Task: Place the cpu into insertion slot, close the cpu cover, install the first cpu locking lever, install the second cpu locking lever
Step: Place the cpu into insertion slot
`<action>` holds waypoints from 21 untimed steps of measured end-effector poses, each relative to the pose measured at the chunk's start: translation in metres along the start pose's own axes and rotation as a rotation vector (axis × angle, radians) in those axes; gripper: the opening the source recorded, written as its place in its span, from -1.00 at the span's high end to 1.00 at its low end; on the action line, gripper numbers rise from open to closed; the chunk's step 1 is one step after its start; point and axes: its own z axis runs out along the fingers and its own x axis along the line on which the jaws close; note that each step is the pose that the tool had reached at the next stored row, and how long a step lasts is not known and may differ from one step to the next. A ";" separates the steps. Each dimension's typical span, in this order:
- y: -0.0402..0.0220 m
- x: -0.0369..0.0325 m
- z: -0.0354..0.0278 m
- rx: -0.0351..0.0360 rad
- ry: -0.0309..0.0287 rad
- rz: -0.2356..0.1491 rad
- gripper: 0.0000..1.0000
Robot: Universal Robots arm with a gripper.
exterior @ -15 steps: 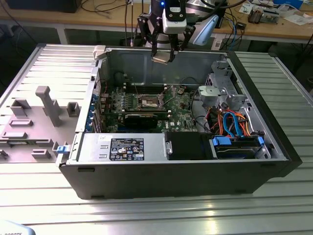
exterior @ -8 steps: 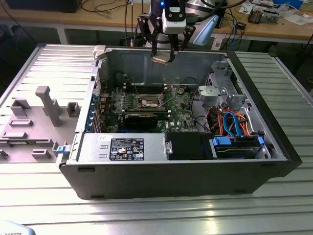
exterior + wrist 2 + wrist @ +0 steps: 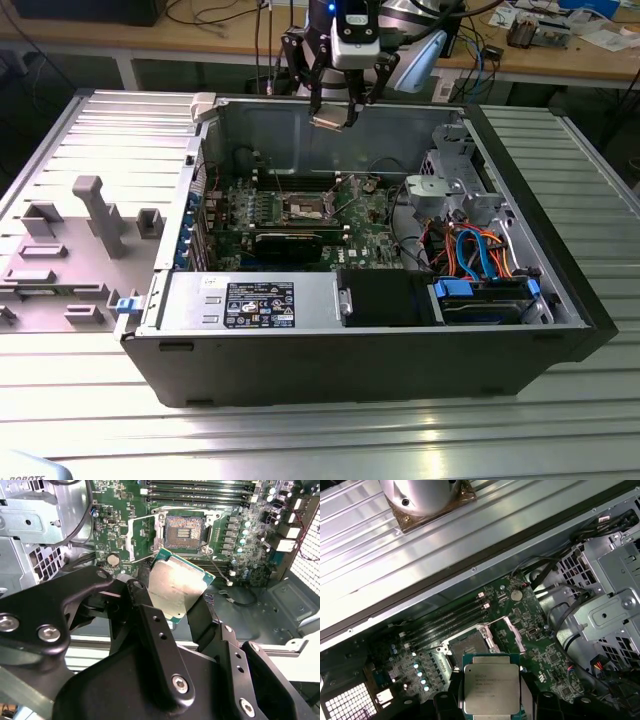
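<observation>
**Cpu held above the open case, slot uncovered below**

The jaws are closed on the cpu (image 3: pixel 177 585), gripping it by two opposite edges with its silvery top facing the wrist cameras. In the exterior view it hangs near the rim of the far wall of the computer case (image 3: pixel 380 360), well above the green motherboard (image 3: pixel 370 235). The case lies on the ribbed metal table (image 3: pixel 300 440) with its open side up, leaving open room over the board. The insertion slot (image 3: pixel 184 531) sits bare, and the cpu cover (image 3: pixel 133 540) is swung open beside it. Long black memory slots (image 3: pixel 200 487) run near one edge of the slot. The drive cage (image 3: pixel 455 185) stands apart toward the exterior view's right. The cpu top carries lines of print, and a black label (image 3: pixel 259 305) with white print faces up near the case's front wall.
</observation>
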 end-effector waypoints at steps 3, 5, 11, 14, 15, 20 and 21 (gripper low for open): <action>-0.0001 0.0001 0.0001 -0.0003 -0.0013 0.015 -0.09; -0.0002 0.0003 0.0002 -0.0006 -0.0023 0.026 -0.09; -0.0003 0.0005 0.0005 -0.0010 -0.0047 0.054 -0.09; -0.0005 0.0008 0.0007 -0.0012 -0.0054 0.062 -0.09; -0.0006 0.0011 0.0008 -0.0013 -0.0057 0.066 -0.09; -0.0009 0.0014 0.0014 -0.0018 -0.0092 0.105 -0.09; -0.0009 0.0014 0.0015 -0.0019 -0.0102 0.117 -0.09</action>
